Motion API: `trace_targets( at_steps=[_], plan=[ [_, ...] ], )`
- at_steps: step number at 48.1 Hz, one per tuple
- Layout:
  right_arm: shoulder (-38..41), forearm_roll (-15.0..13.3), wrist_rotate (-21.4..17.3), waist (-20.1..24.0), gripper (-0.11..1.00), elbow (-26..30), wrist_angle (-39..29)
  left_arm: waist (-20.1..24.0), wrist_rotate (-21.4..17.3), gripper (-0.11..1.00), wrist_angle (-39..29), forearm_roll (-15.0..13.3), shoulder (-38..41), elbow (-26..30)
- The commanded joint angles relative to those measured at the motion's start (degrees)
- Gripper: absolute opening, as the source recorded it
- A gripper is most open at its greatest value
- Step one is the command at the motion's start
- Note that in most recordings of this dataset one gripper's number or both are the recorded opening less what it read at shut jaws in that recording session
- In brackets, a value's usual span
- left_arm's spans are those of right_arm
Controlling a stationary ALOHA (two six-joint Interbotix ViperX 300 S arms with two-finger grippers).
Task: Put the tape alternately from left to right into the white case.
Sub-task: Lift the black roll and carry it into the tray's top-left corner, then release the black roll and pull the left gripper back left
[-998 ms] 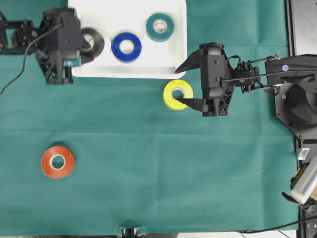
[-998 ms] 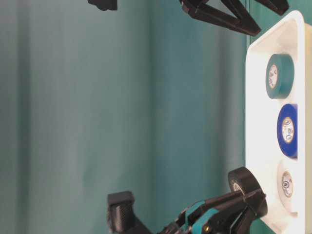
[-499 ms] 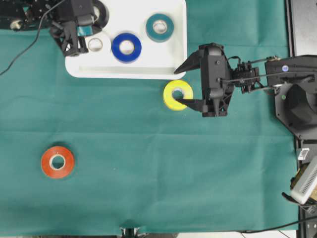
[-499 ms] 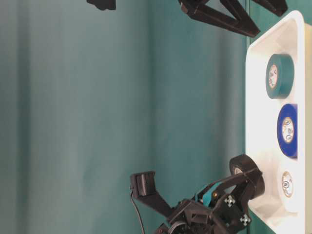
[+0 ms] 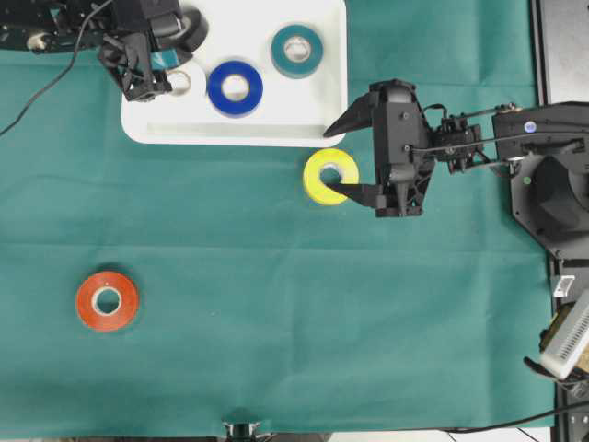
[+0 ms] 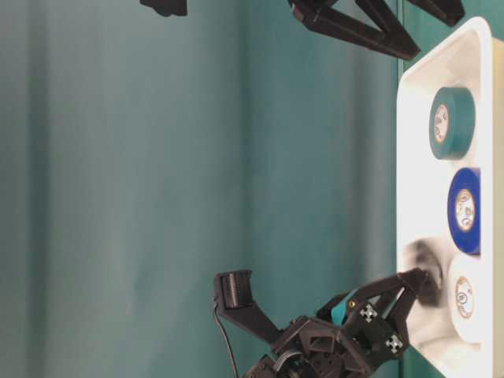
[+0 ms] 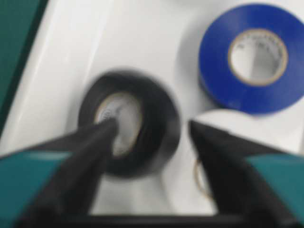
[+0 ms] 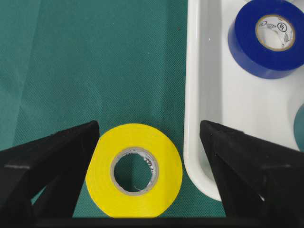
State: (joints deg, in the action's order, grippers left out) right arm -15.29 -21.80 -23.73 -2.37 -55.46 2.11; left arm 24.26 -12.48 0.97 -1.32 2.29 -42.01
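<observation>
On the green cloth (image 5: 276, 304), my right gripper (image 8: 147, 156), jaws spread wide and empty, straddles the flat yellow roll (image 8: 134, 169) just beside the white case (image 8: 192, 95), while my left gripper (image 7: 147, 142) opens around the black roll (image 7: 129, 123) inside it.

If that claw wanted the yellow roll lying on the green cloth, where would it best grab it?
Probably from straight above, pinching across the ring's wall: one finger in the hole, one outside. The yellow roll lies flat, hole up, so its wall is easy to pinch. The right gripper hangs open by it. The case rim sits close on one side, so the outer finger is better placed away from it.
</observation>
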Motion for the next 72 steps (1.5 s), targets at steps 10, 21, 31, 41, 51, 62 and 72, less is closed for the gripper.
trace_targets(
  at_steps=[10, 21, 31, 41, 51, 62, 72],
  plan=[
    [-0.35, 0.09, -0.09, 0.18, 0.72, 0.44, 0.44, 0.09, 0.09, 0.98, 0.00, -0.09, -2.02, 0.62],
    [-0.35, 0.09, -0.09, 0.18, 0.72, 0.35, 0.44, 0.09, 0.09, 0.98, 0.00, -0.09, -2.90, -0.09],
    [-0.35, 0.09, -0.09, 0.18, 0.72, 0.44, 0.44, -0.09, 0.09, 0.98, 0.00, -0.09, -3.96, -0.79],
    [-0.35, 0.09, -0.09, 0.18, 0.72, 0.44, 0.44, -1.14, 0.09, 0.98, 0.00, -0.09, -5.19, -1.14],
    [-0.35, 0.09, -0.09, 0.18, 0.72, 0.44, 0.44, -3.08, 0.09, 0.98, 0.00, -0.09, -7.21, -2.46],
    [-0.44, 0.09, -0.09, 0.18, 0.72, 0.44, 0.44, -6.33, 0.09, 0.98, 0.00, -0.09, -11.69, -6.68],
    [-0.35, 0.09, -0.09, 0.18, 0.72, 0.53, 0.44, -11.34, 0.09, 0.98, 0.00, -0.09, -16.17, -10.28]
  ],
)
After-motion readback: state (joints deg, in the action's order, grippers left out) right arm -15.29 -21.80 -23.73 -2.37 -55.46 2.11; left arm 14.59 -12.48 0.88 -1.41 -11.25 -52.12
